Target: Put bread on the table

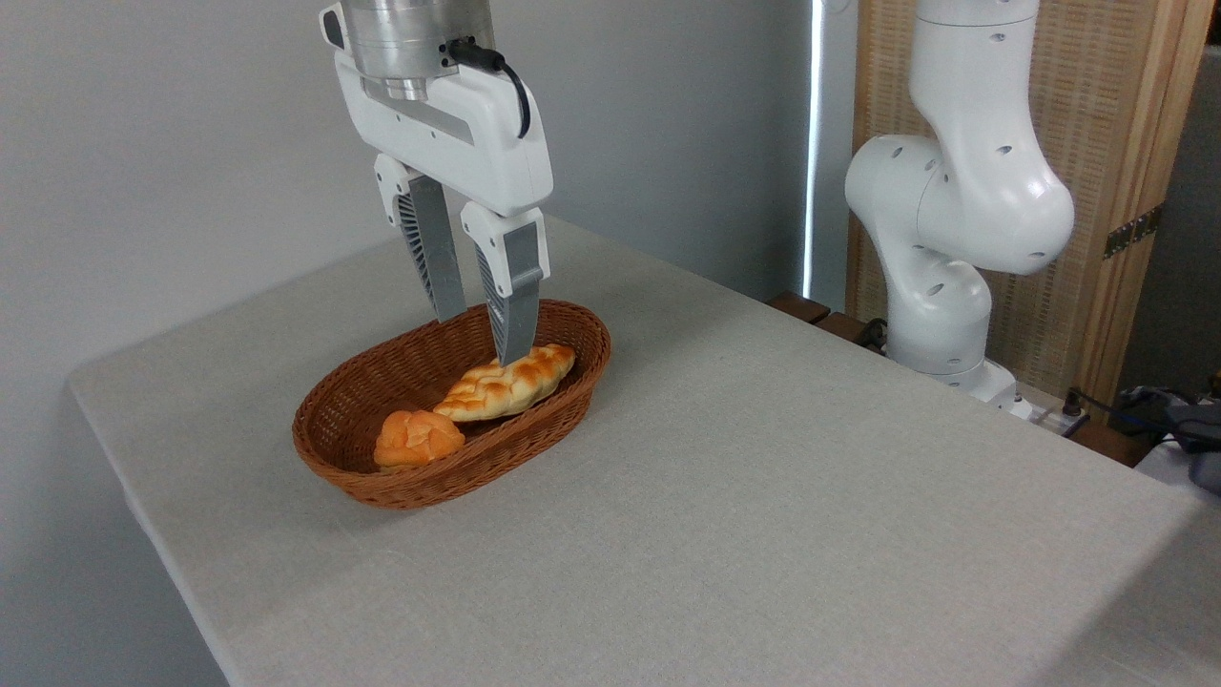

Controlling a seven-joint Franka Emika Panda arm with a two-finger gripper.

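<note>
Braided golden bread (pixel 506 385) lengthwise inside basket (pixel 382 382)

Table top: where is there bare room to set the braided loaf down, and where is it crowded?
The table is bare to the right of the basket, up to the arm's base, and along the near edge in front of it. A narrower strip runs left of the basket. The basket itself is crowded: the bread, the bun and the gripper, jaws open, above the loaf.
</note>
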